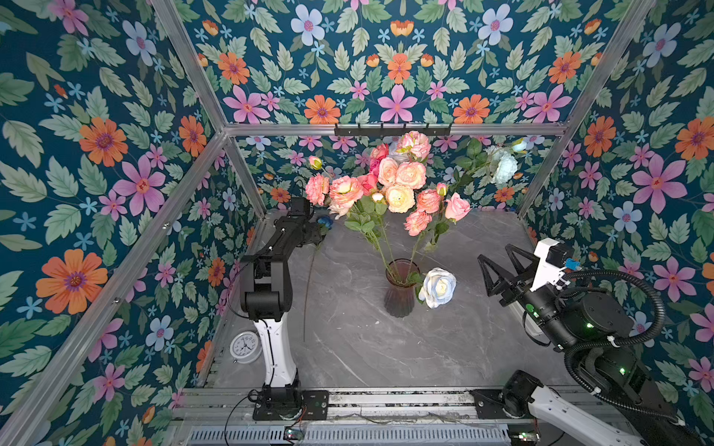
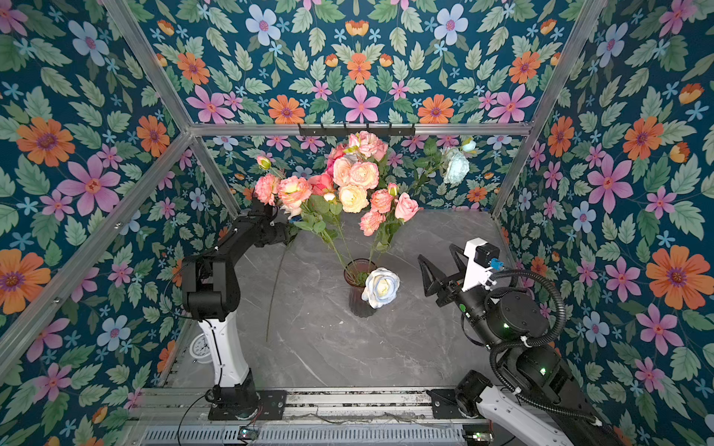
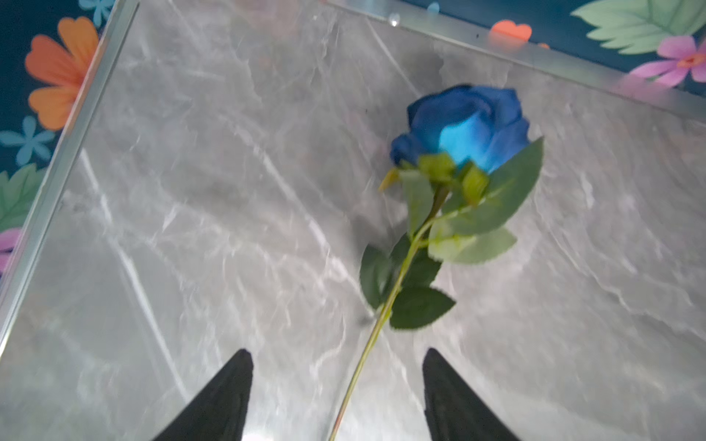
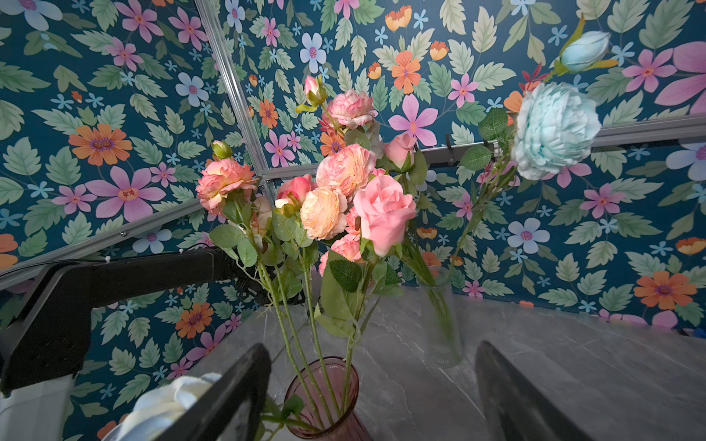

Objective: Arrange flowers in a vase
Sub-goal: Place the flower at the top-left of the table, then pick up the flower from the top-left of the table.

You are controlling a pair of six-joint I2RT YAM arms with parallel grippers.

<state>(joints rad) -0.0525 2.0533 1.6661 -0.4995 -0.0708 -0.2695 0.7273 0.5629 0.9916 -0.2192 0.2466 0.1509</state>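
A dark pink ribbed glass vase (image 1: 400,293) (image 2: 359,299) (image 4: 324,397) stands mid-table and holds several pink, peach and coral flowers (image 1: 400,181) (image 2: 353,181) (image 4: 344,198). A white rose (image 1: 437,287) (image 2: 380,287) hangs over its rim. A deep blue rose (image 3: 464,126) (image 1: 323,222) is at the far left, its long stem (image 1: 307,297) (image 2: 275,285) running toward the front. My left gripper (image 3: 336,353) is open, and the stem lies below its fingers untouched. My right gripper (image 1: 495,253) (image 2: 436,253) (image 4: 372,345) is open and empty, to the right of the vase.
A clear glass vase (image 4: 439,324) at the back holds a pale blue peony (image 4: 554,130) (image 1: 504,168). A white clock (image 1: 245,347) lies by the left arm's base. Aluminium frame bars and papered walls close in the grey marble table (image 1: 405,355).
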